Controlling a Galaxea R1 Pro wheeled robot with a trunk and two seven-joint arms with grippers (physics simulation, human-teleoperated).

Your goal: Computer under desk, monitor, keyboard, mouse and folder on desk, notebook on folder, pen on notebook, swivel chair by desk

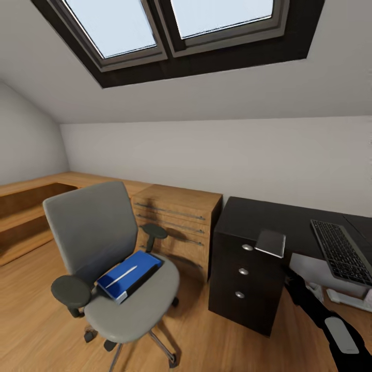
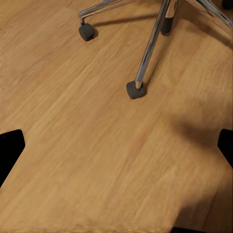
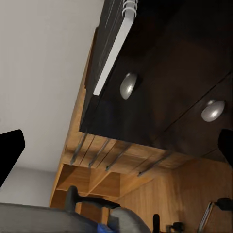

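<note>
Under the skylight, the desk (image 1: 258, 217) stands against the wall, its knobbed drawers (image 3: 160, 104) right before the right gripper (image 3: 116, 145), whose fingers are spread apart. The swivel chair (image 1: 98, 232) stands well to the left of this gripper, its chrome base just ahead of the left gripper (image 2: 116, 150), also released, over the wooden floor (image 2: 97, 160). The keyboard (image 1: 342, 249) lies on the desk. The folder (image 1: 129, 275) lies on the chair seat, a pen (image 1: 122, 276) on it.
</note>
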